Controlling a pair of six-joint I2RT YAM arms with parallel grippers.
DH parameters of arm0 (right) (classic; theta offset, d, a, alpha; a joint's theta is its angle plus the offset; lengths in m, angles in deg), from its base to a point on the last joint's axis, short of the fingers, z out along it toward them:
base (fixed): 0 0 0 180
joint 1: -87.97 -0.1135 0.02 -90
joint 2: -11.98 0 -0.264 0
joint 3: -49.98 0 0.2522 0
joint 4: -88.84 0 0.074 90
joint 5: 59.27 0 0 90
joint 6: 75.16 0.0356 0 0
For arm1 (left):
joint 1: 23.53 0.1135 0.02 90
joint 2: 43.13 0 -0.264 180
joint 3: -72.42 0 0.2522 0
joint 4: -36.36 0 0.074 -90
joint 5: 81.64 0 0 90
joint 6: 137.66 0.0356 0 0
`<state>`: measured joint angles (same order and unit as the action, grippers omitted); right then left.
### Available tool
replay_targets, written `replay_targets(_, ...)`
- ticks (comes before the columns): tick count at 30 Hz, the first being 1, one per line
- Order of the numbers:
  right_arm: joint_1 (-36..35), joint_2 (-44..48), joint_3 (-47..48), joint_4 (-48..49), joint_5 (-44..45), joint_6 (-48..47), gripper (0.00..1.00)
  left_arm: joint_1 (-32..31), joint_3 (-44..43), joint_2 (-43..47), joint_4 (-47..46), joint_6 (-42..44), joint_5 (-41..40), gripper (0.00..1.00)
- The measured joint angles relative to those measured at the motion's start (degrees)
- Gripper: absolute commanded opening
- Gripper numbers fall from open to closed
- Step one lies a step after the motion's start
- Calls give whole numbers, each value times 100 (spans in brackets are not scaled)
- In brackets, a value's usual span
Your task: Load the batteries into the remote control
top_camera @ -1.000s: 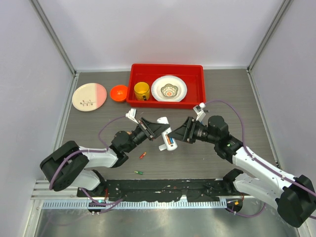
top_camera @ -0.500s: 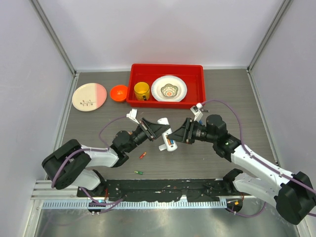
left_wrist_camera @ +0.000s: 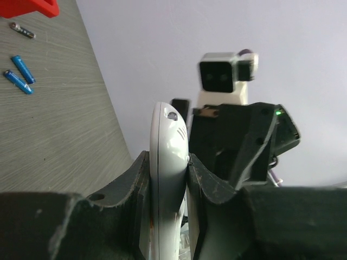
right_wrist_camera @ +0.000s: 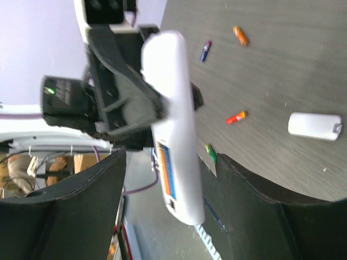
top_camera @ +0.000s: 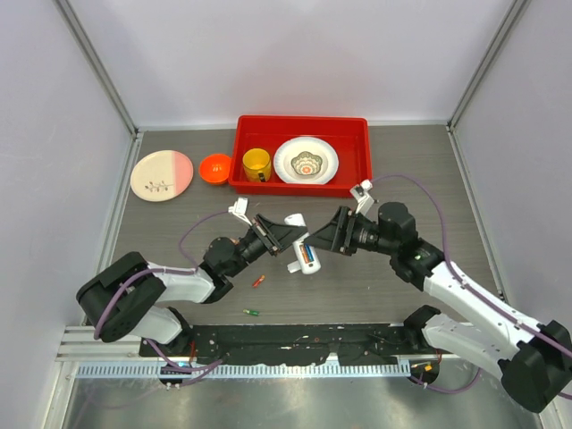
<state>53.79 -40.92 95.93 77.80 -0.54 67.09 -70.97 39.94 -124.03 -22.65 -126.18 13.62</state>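
Note:
My left gripper [top_camera: 288, 239] is shut on the white remote control [top_camera: 304, 256] and holds it above the table, battery bay facing up. In the left wrist view the remote [left_wrist_camera: 169, 162] stands edge-on, clamped between the fingers. An orange and a blue battery [right_wrist_camera: 165, 169] sit in the open bay. My right gripper [top_camera: 325, 239] is open and empty, its fingers [right_wrist_camera: 97, 206] either side of the remote's lower end [right_wrist_camera: 181, 179] without touching. The white back cover [right_wrist_camera: 314, 125] lies on the table. Loose batteries lie there: red [top_camera: 259, 281], green [top_camera: 251, 312], two blue [left_wrist_camera: 20, 75].
A red tray [top_camera: 357, 170] at the back holds a yellow cup [top_camera: 256, 164] and a patterned bowl [top_camera: 307, 161]. An orange bowl [top_camera: 214, 168] and a pink-and-cream plate [top_camera: 162, 174] sit to its left. An orange battery [right_wrist_camera: 240, 35] and a dark one [right_wrist_camera: 206, 50] lie farther off.
The right arm shifted slightly toward the remote and back again, gripper opening wider. The left gripper keeps the remote held almost still.

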Motion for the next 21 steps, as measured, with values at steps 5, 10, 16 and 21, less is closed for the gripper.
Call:
replay_targets(5, 168, 439, 695, -632, 592, -341, 73, 74, 208, 22, -39, 87, -22, 0)
replay_targets(10, 195, 579, 907, -1270, 1373, -887, 62, 264, 693, 363, -22, 98, -26, 0)
replay_targets(16, -68, -446, 487, -1707, 2031, -1427, 58, 409, 1486, 1298, -26, 94, -28, 0)
replay_targets(21, -831, -1224, 426, -1996, 2640, -1912, 58, 435, 1661, 2944, 518, 166, -28, 0)
